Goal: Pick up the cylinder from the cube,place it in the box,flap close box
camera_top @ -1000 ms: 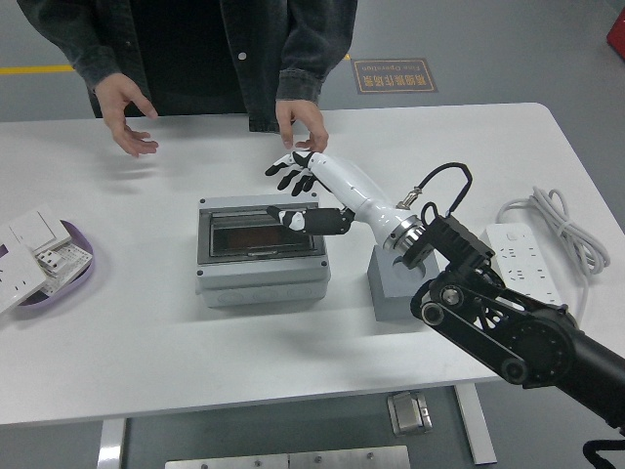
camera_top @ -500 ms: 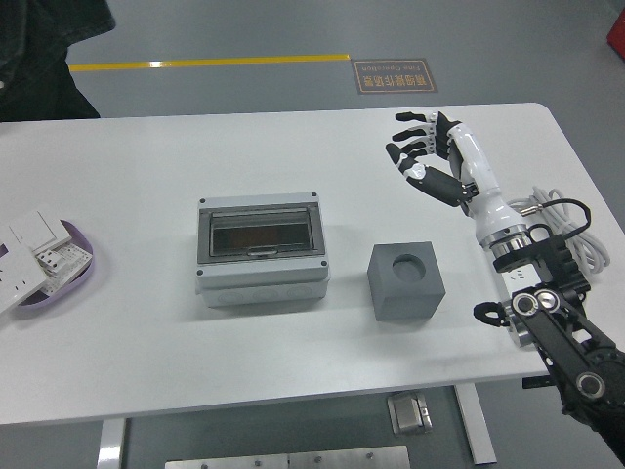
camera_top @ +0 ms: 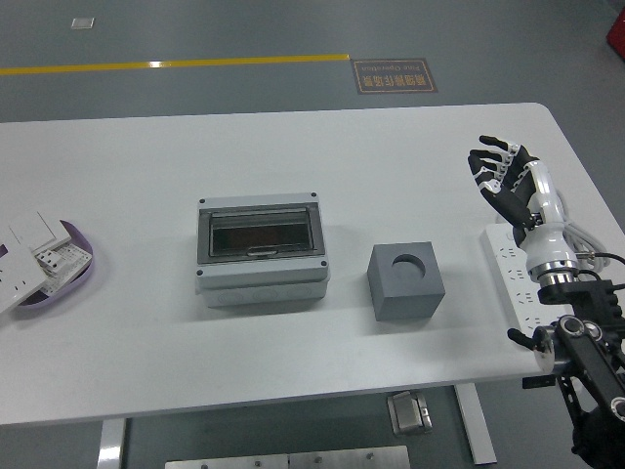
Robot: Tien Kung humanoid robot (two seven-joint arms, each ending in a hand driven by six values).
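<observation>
- far left of the box (camera_top: 261,246), a purple dish (camera_top: 61,280) of white switch parts sits at the table (camera_top: 293,147) edge, same spot as a second ago.
- the box itself rests mid-table with its clear flap down flat over the opening; it reads as closed, as it did half a second ago.
- just right of the box stands the grey cube (camera_top: 406,281), its round socket empty. the cylinder is nowhere to be seen (my guess is it lies inside the box, under the dark flap, though the flap hides that).
- well right of the box, the right hand (camera_top: 505,174) has swung away from the lid, where it was a second ago, and now hovers over the white power strip (camera_top: 518,278) at the table's right edge, fingers apart and gently curled, holding nothing.
- the person who stood beyond the box a second ago is gone.
- taken together, the task looks finished and the arm is retreating.
</observation>
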